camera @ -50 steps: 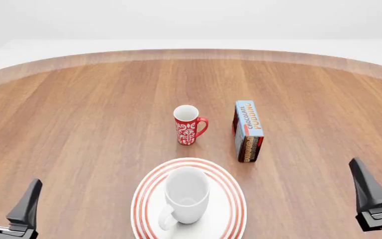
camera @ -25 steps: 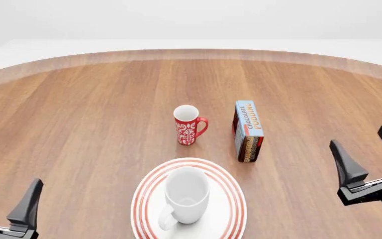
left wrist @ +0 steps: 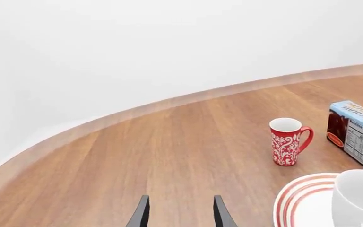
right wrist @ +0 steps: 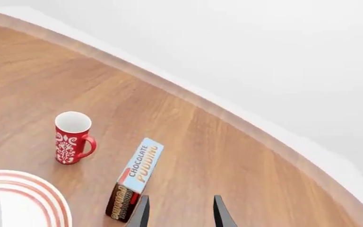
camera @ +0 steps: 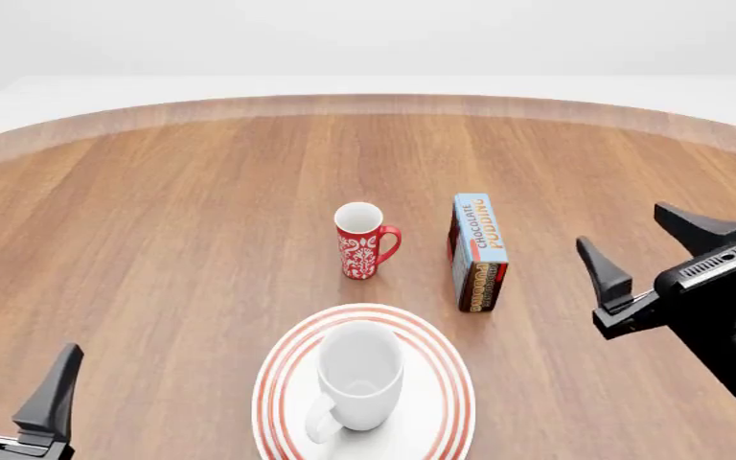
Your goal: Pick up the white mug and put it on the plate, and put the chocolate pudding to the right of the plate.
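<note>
Ceramic white mug [camera: 359,375] stands on the ringed plate [camera: 451,383]; rectangular chocolate pudding [camera: 478,252] beyond the plate, bare wood tabletop [camera: 150,240] around. My right claw [camera: 643,251] and left claw [camera: 11,376] both gape, empty.

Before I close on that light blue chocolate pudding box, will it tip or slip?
The chocolate pudding box stands on a narrow edge, so a sideways nudge would probably topple it. Its flat, stiff-looking faces should suit the open right gripper. It probably won't roll.

Bright, even, shadowless render.
Sharp edge to edge, no blur or glare; only faint contact shading under the mug [camera: 359,374] and box [camera: 478,253].
</note>
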